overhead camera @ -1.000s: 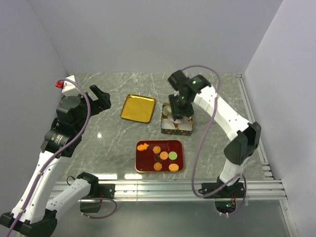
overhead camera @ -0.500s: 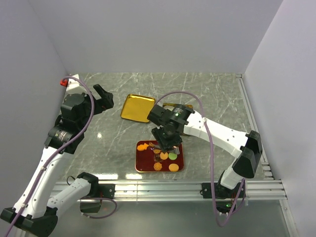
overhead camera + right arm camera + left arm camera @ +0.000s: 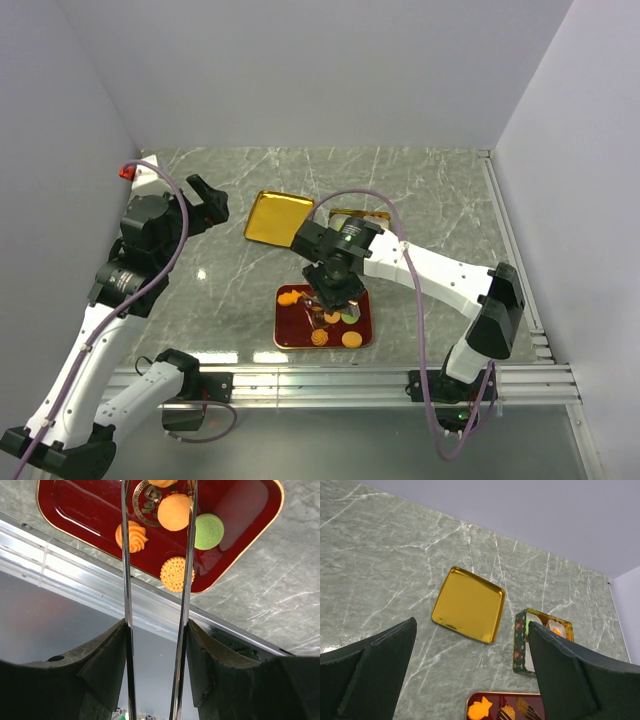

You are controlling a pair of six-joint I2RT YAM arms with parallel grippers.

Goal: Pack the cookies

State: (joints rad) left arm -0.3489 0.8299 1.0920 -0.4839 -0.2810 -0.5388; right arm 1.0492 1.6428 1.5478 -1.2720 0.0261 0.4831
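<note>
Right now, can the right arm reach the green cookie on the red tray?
Probably yes: its fingers hang open over the red tray, the green cookie uncovered just beside them.

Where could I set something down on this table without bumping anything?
Bare tabletop lies along the back wall behind the gold lid and tin, and on the right beside the tin. The front middle is crowded: the red tray of cookies sits there with the right gripper over it.
</note>
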